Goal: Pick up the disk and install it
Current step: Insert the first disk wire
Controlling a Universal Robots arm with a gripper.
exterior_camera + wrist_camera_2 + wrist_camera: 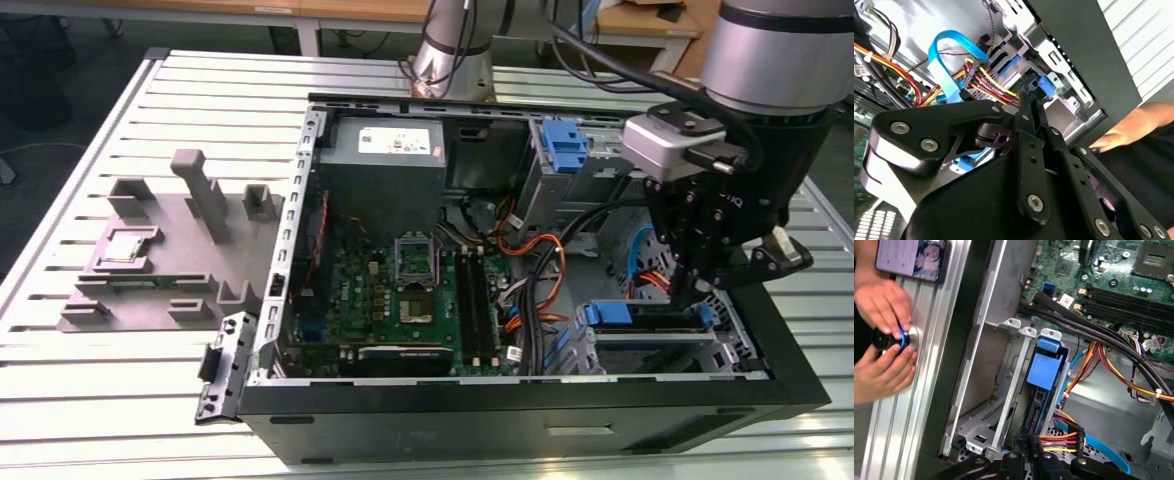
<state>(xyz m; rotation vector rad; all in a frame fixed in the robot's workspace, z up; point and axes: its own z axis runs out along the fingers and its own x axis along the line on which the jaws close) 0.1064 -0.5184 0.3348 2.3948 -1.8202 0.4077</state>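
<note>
The disk [1046, 371] sits upright in a slot of the metal drive cage [1004, 405] at the case's front corner; its bright blue carrier tab faces out, and most of the drive is hidden in the slot. In the exterior view the disk [609, 313] lies low on the exterior view's right. My gripper [683, 290] hangs just above and beside it, over the cage. In both wrist views the black fingers [1026, 107] run close together, and the gripper [1029, 442] is most likely closed on something thin between them, its tips near the blue tab.
Red, yellow and orange power leads [1066, 437] and a blue data cable [949, 55] crowd the space by the fingers. A person's hands [884, 355] hold a round knob on the table beside the case wall. A bare blue bracket [567, 150] sits near the power supply [384, 150].
</note>
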